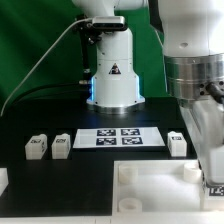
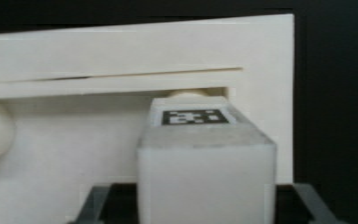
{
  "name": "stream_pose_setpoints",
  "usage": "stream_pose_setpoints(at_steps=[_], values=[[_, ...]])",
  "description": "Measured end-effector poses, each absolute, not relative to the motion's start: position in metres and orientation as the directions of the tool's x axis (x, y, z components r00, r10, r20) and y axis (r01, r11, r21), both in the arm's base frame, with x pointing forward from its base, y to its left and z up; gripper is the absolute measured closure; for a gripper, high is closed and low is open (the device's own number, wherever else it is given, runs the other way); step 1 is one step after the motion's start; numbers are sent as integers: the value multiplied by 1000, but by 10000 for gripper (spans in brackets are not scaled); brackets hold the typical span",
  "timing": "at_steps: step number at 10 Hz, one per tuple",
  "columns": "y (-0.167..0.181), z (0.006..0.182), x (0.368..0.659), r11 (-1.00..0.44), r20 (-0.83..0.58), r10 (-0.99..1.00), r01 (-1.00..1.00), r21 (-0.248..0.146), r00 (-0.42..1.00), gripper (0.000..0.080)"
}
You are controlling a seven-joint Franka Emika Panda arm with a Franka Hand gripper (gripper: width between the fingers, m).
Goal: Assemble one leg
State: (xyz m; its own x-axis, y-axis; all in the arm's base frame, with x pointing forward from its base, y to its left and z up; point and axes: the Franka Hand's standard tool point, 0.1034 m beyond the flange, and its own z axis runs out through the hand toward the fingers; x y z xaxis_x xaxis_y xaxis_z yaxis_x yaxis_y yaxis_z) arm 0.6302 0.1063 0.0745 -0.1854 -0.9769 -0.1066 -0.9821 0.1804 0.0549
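In the wrist view a chunky white leg [image 2: 206, 160] with a black-and-white tag on its upper face stands between my gripper's [image 2: 206, 203] two dark fingers [image 2: 115, 205], which press against its sides. The leg's round end points at the wide white panel [image 2: 140, 70] just beyond it. In the exterior view my gripper [image 1: 212, 186] is low at the exterior view's right, over the right end of the panel [image 1: 150, 192], and a tag of the held leg [image 1: 214, 189] shows under the hand.
Two loose legs [image 1: 37, 147] [image 1: 62, 144] stand at the exterior view's left and one more [image 1: 177, 144] at its right. The marker board [image 1: 120, 137] lies between them. The robot base [image 1: 110, 75] stands behind. A white piece [image 1: 3, 180] lies at the left edge.
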Motion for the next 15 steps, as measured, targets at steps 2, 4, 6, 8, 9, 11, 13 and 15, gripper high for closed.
stream_pose_setpoints(at_steps=[2,4,6,8,9,11,13,15], values=[[107,75,627,312,-83,-944,-947,80,-318,506],[107,75,627,311,-82,-945,-947,79,-317,506],[107,75,627,252,-86,-962,-965,74,-258,209],[117,78,624,26,-76,-997,-998,56,-30,162],[123,80,622,-121,-71,-991,-992,46,118,153],[120,79,622,-327,-78,-943,-945,31,324,153],[117,77,622,-571,-67,-820,-821,17,569,151],[117,77,631,-796,-10,-605,-605,-10,796,151]])
